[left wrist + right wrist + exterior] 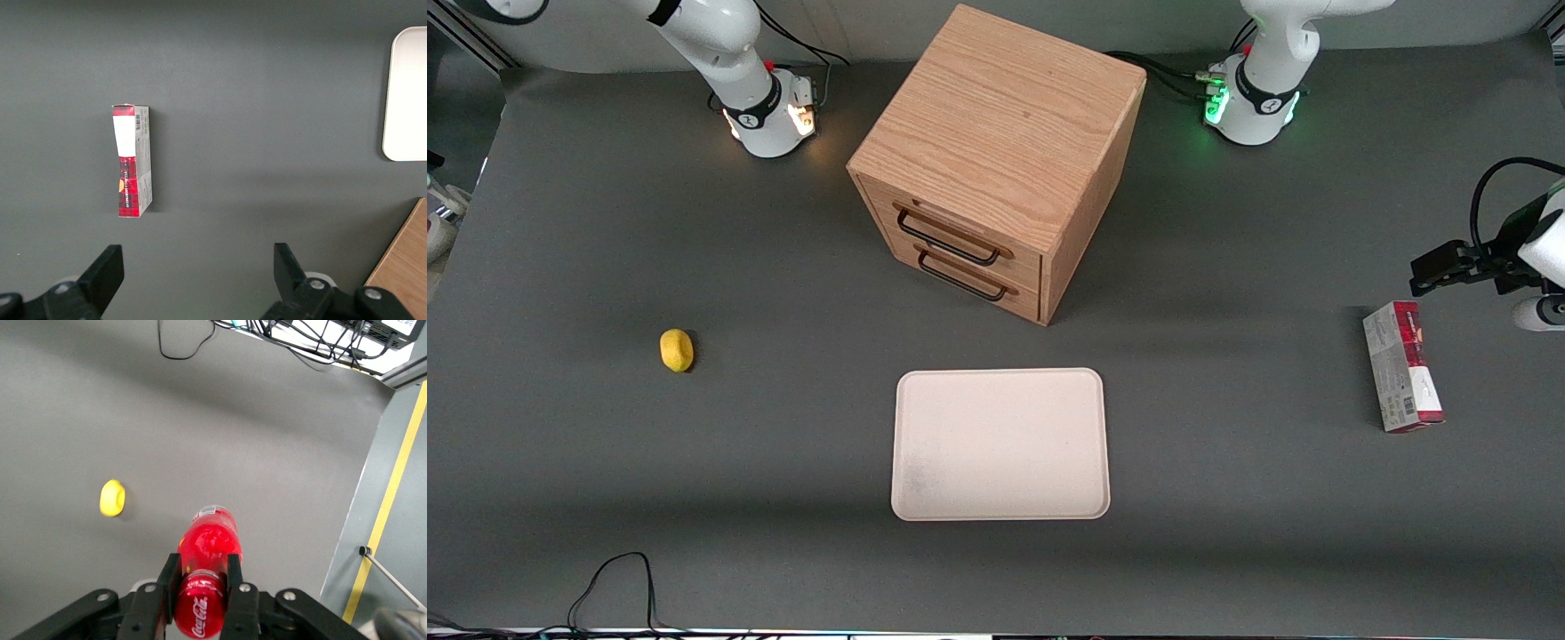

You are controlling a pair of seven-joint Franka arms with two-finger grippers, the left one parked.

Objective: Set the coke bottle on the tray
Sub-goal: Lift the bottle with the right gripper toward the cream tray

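Note:
In the right wrist view my right gripper (202, 564) is shut on the coke bottle (208, 543), a small red bottle with a white script logo. Both fingers (169, 577) press its sides. The bottle hangs high above the grey table. Neither the gripper nor the bottle shows in the front view. The cream tray (1000, 444) lies flat on the table, nearer to the front camera than the drawer cabinet. Nothing lies on it. Its edge also shows in the left wrist view (405, 93).
A wooden two-drawer cabinet (996, 160) stands mid-table. A small yellow object (677, 349) lies toward the working arm's end and shows below the gripper (112, 498). A red-and-white carton (1402, 378) lies toward the parked arm's end. A cable (614, 578) loops at the table's front edge.

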